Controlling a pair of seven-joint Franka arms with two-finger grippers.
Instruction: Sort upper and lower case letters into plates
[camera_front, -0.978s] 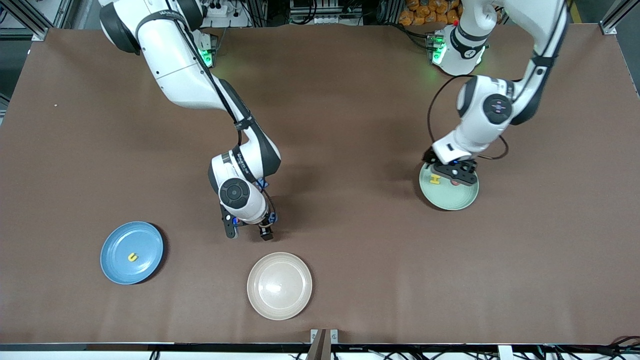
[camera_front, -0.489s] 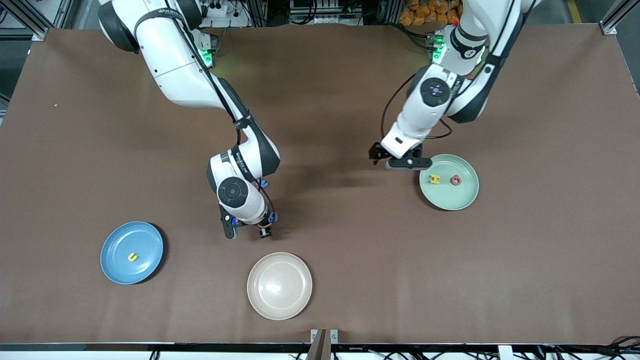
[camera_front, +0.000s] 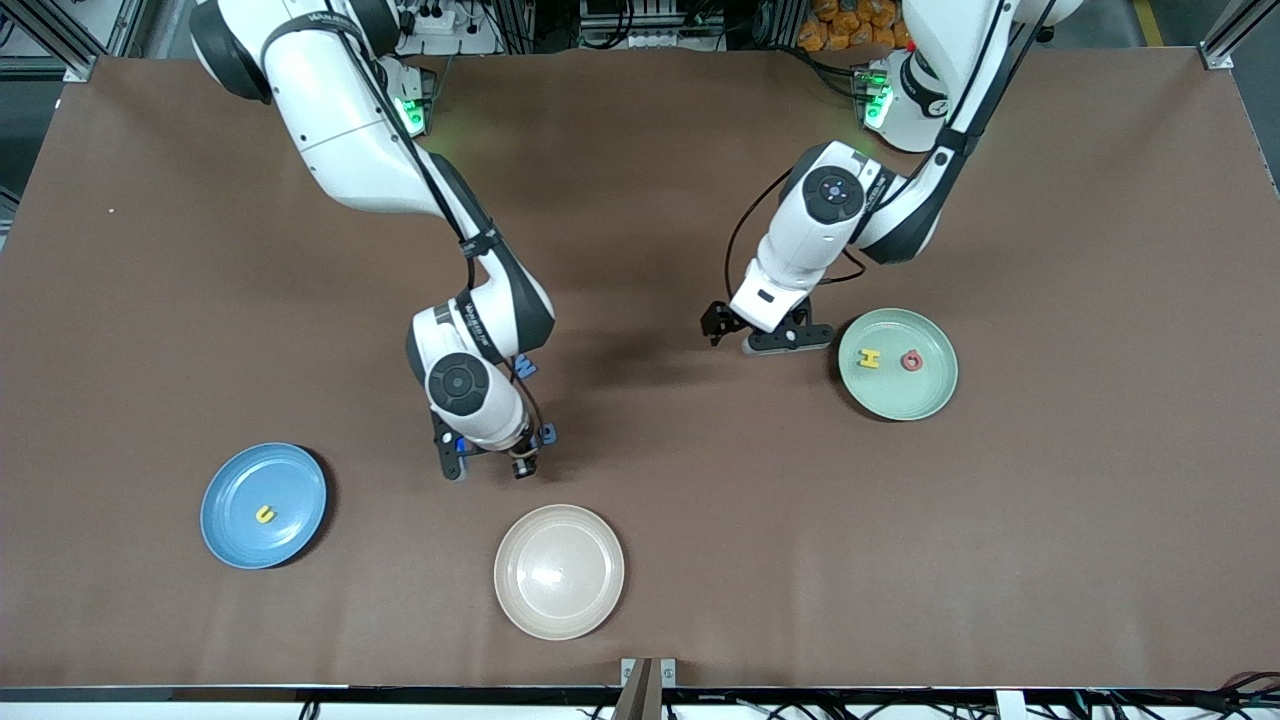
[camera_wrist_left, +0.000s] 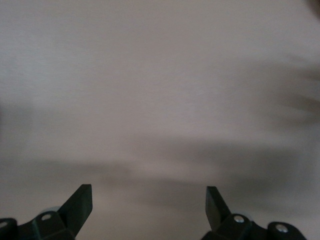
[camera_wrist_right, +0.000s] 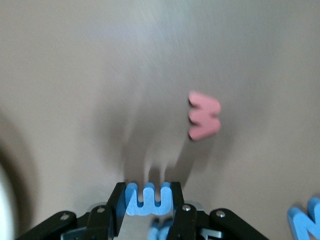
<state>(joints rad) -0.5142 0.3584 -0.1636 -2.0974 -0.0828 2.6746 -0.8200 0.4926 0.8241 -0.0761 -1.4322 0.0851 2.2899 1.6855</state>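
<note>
- The mint green plate (camera_front: 897, 364), centre right of the front view, holds a yellow H (camera_front: 870, 359) and a red letter (camera_front: 911, 361).
- The blue plate (camera_front: 263, 505), lower left, holds a yellow u (camera_front: 264, 514).
- The right hand (camera_wrist_right: 148, 199) grips a blue w (camera_wrist_right: 148, 199) above the bench (camera_front: 640, 250); a pink letter (camera_wrist_right: 204, 114) and another blue letter (camera_wrist_right: 306, 216) lie unsorted.
- The left hand (camera_wrist_left: 149, 200) hangs open and empty beside the mint plate.
</note>
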